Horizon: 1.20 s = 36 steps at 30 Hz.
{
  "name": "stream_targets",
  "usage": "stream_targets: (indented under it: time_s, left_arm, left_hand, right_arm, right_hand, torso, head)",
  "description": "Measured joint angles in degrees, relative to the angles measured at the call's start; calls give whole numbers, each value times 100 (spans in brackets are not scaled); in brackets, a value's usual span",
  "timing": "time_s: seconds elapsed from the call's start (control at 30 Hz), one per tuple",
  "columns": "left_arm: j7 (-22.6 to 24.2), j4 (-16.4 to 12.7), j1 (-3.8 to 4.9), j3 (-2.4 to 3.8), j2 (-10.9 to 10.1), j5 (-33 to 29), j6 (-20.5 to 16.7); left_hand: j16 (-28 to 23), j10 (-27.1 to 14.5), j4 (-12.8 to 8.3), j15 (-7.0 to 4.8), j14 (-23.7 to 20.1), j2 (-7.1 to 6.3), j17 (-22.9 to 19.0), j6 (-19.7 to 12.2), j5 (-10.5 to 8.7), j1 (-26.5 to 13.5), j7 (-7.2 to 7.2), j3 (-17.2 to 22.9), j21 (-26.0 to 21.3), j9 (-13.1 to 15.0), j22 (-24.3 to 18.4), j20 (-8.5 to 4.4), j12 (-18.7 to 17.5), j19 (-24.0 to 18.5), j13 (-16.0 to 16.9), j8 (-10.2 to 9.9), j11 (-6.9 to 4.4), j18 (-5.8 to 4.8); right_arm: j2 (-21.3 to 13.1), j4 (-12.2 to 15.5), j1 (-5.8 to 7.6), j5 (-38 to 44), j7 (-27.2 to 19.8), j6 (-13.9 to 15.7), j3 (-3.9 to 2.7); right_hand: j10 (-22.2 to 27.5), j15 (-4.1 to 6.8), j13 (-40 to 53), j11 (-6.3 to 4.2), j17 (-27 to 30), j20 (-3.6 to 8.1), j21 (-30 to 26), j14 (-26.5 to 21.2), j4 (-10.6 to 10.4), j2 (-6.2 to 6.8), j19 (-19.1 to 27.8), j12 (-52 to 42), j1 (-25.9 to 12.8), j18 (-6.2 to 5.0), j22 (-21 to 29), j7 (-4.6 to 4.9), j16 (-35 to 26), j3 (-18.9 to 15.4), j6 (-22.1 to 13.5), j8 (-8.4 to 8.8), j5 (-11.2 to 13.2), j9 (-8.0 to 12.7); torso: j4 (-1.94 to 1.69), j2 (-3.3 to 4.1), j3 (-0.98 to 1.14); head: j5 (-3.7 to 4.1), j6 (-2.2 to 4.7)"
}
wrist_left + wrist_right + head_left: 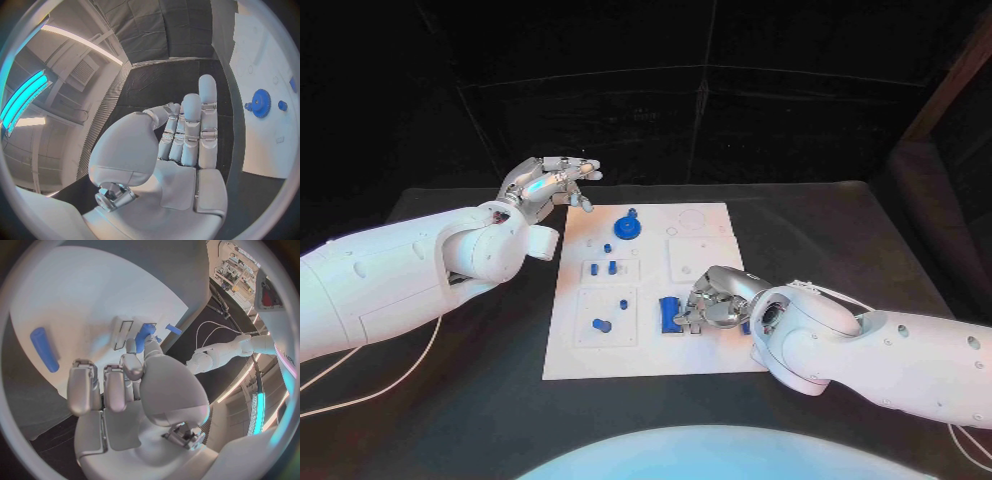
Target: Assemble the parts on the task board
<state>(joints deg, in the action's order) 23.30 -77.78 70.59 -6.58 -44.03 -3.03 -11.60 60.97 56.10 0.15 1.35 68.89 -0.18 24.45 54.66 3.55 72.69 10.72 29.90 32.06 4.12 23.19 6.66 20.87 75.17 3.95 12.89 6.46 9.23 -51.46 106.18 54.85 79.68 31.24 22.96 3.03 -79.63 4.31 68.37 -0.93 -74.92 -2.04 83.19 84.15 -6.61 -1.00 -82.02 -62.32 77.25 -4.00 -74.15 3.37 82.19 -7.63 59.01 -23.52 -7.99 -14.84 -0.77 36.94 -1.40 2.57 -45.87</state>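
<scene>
The head camera looks down from above at the task board (646, 290); each wrist camera sits close behind its own hand. All three see the board.

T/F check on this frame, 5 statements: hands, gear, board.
1. The left hand hovers past the board's far left corner, holding nothing. True.
2. The blue gear lies off the task board on the black table. False: it sits on the board, in its far half.
3. The right hand is at the board's right side with its fingers at a blue part. True.
4. The left hand grips the gear. False: the left wrist view shows its fingers straight and empty, the gear apart from them.
5. The board is black. False: it is a white plate on a black table.
</scene>
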Motion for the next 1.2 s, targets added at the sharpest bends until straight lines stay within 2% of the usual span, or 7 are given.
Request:
stream_targets:
  time_s: [0.1, 0.3, 0.4, 0.57, 0.83, 0.97, 1.2]
  left_arm:
    - [0, 0, 0, -1, -3, 0, 0]
    - [0, -1, 0, -1, -5, 0, 0]
    - [-1, -7, 0, -1, -13, 0, 0]
    - [-1, -15, 1, -1, -37, 0, -3]
    - [-1, -42, 1, -2, -50, 0, -6]
    - [-1, -48, 1, -2, -50, 0, -6]
    - [-1, -49, 1, -2, -47, 1, -5]
  left_hand:
    - [0, 0, 0, 0, 0, 0, 0, 0, 0, 0, 0, 0, 0, 0, 0, 0, 0, 0, 0, 0, 0, 0]
    - [0, 0, 0, 0, 0, 0, 0, 0, 0, 0, 0, 0, 0, 0, 0, 0, 0, 0, 0, 0, 0, 0]
    - [0, 0, 0, 0, 0, 0, 0, 0, 0, 0, 0, 0, 0, 0, 0, 0, 0, 0, 0, 0, 0, 0]
    - [0, 0, 0, 0, 0, 0, 0, 0, 0, 0, 0, 0, 0, 0, 0, 0, 0, 0, 0, 0, 0, 0]
    - [23, -20, -15, 0, 0, 0, -12, 0, 0, 0, 0, 48, 0, 0, 0, 0, 34, 0, 0, 26, 21, 0]
    - [23, -20, -15, 0, 0, 0, -12, 0, 0, 0, 0, 48, 0, 0, 0, 0, 35, 0, 0, 26, 21, 0]
    - [22, -20, -15, 0, 0, 0, -12, 0, 0, 0, 0, 47, 0, 0, 0, 0, 35, 0, 0, 26, 21, 0]
  right_arm:
    - [-31, 13, -7, -5, -35, 27, 8]
    - [-222, 119, -14, -80, -203, 161, 13]
    - [-508, 246, -11, -135, -336, 254, 11]
    - [-1080, 336, 67, -199, -435, 244, 4]
    - [-1545, 381, 97, -71, -321, -8, 8]
    - [-1601, 440, 99, 43, -124, -135, 10]
    - [-1558, 400, 96, 181, 193, -323, 12]
  right_hand:
    - [0, 0, 0, 0, 0, 0, 0, 0, -20, 21, 0, 0, -39, 0, 0, 3, 0, -20, -3, 26, -3, 0]
    - [-6, 0, -1, 53, 19, 0, 0, 0, -57, -21, 0, 44, -81, 0, 9, 131, 0, -57, -210, 228, -214, 77]
    - [0, -23, -7, 84, 21, 0, 0, -22, -57, -35, 0, 64, -95, 0, 21, 168, 0, -88, -283, 316, -221, 112]
    - [31, -44, -46, 115, 47, -43, 0, -1, -84, -69, 2, 131, -129, 1, 34, 188, 0, -114, -304, 377, -255, 138]
    - [31, -45, -63, 115, 62, -55, 0, -3, -189, -67, 14, 186, -285, 0, 35, 177, -17, -219, -251, 426, -310, 150]
    - [52, -64, -141, 135, 137, -74, -22, -22, -337, -7, 33, 309, -414, 0, 106, 174, -66, -367, -193, 489, -660, 167]
    - [52, -64, -143, 135, 139, -74, -22, -22, -377, -7, 33, 309, -414, 0, 106, 133, -66, -439, -70, 489, -709, 153]
  torso:
    - [0, 0, -1]
    - [0, -3, -1]
    - [0, -5, -2]
    - [7, -13, -13]
    - [79, -9, -18]
    - [123, -7, -10]
    - [128, -3, -5]
  head:
    - [1, -3]
    - [12, 11]
    - [30, 22]
    - [118, 47]
    - [201, 63]
    - [213, 59]
    - [244, 47]
